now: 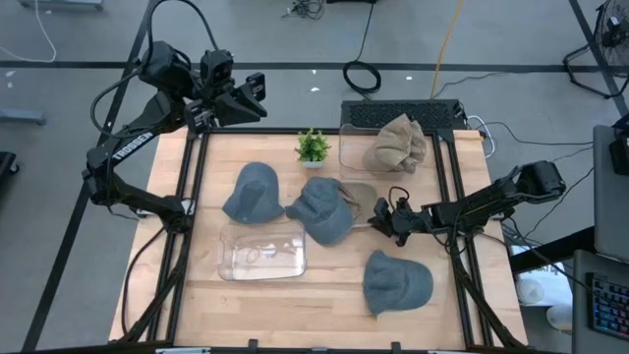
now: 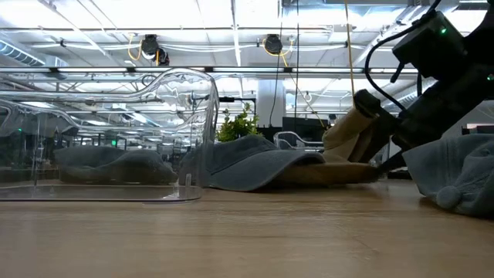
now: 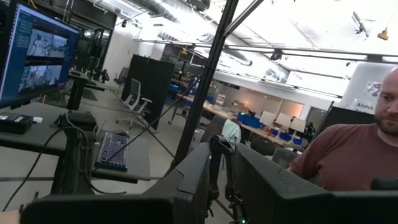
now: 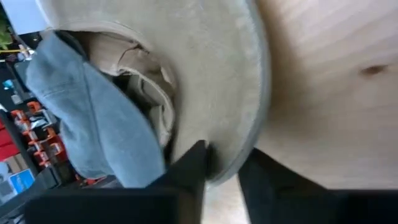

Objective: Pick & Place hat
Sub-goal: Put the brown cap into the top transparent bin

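A tan cap (image 1: 360,193) lies at the table's middle, partly under a blue-grey cap (image 1: 322,210) that rests on its crown. My right gripper (image 1: 377,218) reaches in low from the table's right and is shut on the tan cap's brim. My left gripper (image 1: 252,94) hangs high over the far left corner, part open and holding nothing. A blue-grey bucket hat (image 1: 254,191) lies left of the two caps. Another blue-grey cap (image 1: 397,283) lies near the front right. My right gripper pinches the tan cap's brim at its outer edge (image 4: 231,163) between its two fingers (image 4: 188,167). The fingers come from the table's right, slanting down. The brim lies low on the table, and the cap's crown stays under the blue-grey cap.
An empty clear container (image 1: 261,254) stands near the front, left of centre. A second clear container (image 1: 350,157) at the far right holds a crumpled tan hat (image 1: 397,146). A small green plant (image 1: 313,146) stands at the far middle. Bare wood lies at the front left.
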`<action>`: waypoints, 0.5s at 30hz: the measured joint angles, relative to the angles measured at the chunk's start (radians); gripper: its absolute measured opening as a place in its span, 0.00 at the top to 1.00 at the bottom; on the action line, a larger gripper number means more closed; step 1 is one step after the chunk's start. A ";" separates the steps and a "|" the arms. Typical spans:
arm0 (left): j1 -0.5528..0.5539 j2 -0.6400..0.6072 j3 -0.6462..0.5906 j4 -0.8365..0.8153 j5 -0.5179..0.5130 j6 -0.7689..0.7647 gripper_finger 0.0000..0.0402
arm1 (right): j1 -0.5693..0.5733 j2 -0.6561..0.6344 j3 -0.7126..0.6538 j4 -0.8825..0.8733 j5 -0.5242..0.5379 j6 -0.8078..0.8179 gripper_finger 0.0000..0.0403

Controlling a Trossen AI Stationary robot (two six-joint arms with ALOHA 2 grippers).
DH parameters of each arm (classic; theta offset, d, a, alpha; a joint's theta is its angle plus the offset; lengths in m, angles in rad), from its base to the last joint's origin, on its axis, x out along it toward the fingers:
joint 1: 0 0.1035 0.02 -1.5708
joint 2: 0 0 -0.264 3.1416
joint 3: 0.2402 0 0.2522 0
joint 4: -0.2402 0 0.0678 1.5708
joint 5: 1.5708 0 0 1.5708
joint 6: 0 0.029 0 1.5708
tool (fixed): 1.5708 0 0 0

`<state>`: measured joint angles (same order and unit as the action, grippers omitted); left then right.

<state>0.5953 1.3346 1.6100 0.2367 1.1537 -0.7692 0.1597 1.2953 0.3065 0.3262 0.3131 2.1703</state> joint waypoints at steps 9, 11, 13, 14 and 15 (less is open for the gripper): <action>0.000 0.000 0.000 0.000 0.001 0.000 0.79 | 0.032 -0.020 0.001 0.003 0.026 -0.021 0.99; 0.000 0.000 0.000 0.000 0.005 -0.004 0.79 | 0.045 -0.045 0.001 -0.001 0.032 -0.021 0.99; 0.000 0.000 0.000 0.000 0.015 -0.014 0.79 | 0.063 -0.084 0.001 -0.024 0.050 -0.023 0.99; 0.000 0.000 0.000 0.000 0.023 -0.019 0.79 | 0.071 -0.106 0.001 -0.043 0.061 -0.022 0.99; 0.000 0.000 0.000 0.000 0.027 -0.019 0.79 | 0.079 -0.129 0.001 -0.070 0.079 -0.022 0.99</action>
<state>0.5952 1.3347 1.6100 0.2363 1.1809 -0.7881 0.2389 1.1665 0.3073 0.2567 0.3920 2.1487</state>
